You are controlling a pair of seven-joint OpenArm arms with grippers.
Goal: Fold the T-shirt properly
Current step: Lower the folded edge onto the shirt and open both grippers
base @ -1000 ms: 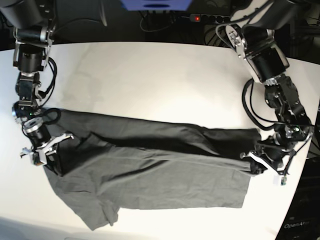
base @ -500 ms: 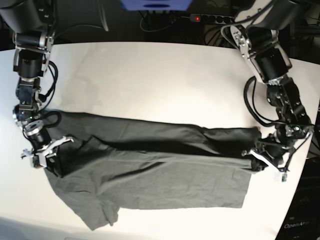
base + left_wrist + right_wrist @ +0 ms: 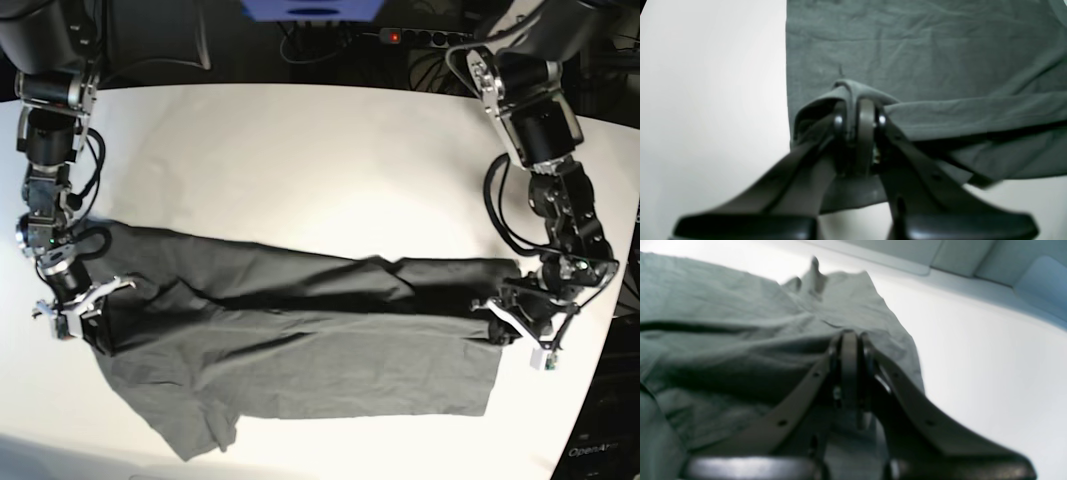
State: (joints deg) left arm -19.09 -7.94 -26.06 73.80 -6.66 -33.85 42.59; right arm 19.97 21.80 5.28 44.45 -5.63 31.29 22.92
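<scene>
The dark charcoal T-shirt [image 3: 300,350] lies spread lengthwise across the white table [image 3: 300,160], with a raised fold running along its far side. At the base view's right, my left gripper [image 3: 497,328] is shut on a bunched edge of the T-shirt [image 3: 907,50]; the wrist view shows cloth pinched between its fingertips [image 3: 867,113]. My right gripper [image 3: 100,335], at the base view's left, is shut on the opposite end of the T-shirt [image 3: 723,316], cloth wrapped around its fingertips [image 3: 848,346]. A sleeve [image 3: 205,435] lies flat near the front edge.
A power strip with a red light [image 3: 420,37] and cables sit behind the table's far edge. The table's curved right edge [image 3: 600,350] is close to my left arm. Bare white tabletop stretches beyond the shirt.
Both grippers have stayed almost in place, and the held fold of cloth looks much the same; the grips have not changed.
</scene>
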